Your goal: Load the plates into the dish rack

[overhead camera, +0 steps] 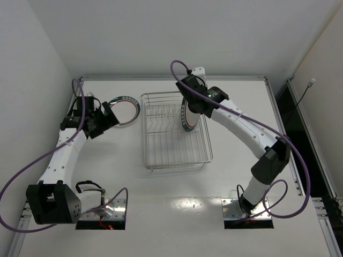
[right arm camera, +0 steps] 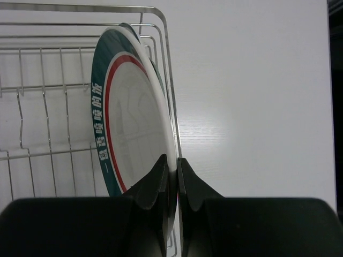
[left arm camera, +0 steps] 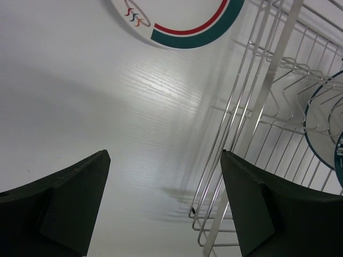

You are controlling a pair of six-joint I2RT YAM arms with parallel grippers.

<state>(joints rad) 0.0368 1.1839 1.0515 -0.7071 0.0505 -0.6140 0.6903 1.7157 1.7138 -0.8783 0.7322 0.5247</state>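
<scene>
1. Nearest in the right wrist view, the right gripper (right arm camera: 171, 174) had its two black fingers pressed onto the rim of a round white plate with green and red rim bands (right arm camera: 136, 123) — pinching it, with the plate standing on edge.
2. Just behind, this plate was inside the rectangular silver wire dish rack (right arm camera: 64, 85), close to its right wall. Whether the prongs held it, I cannot tell.
3. The step in hand seemed to be seating this plate. The next move would call for lowering it until the wires carry it, then opening the fingers gently.
4. The left gripper (left arm camera: 165, 155) was spread wide and held nothing, above the white table (left arm camera: 107, 96) beside the rack.
5. Farther, a second banded white plate (left arm camera: 182, 21) lay flat on the table — outside the rack.
6. Only the top view showed both arms together; only the right wrist view showed the grip close up.
</scene>
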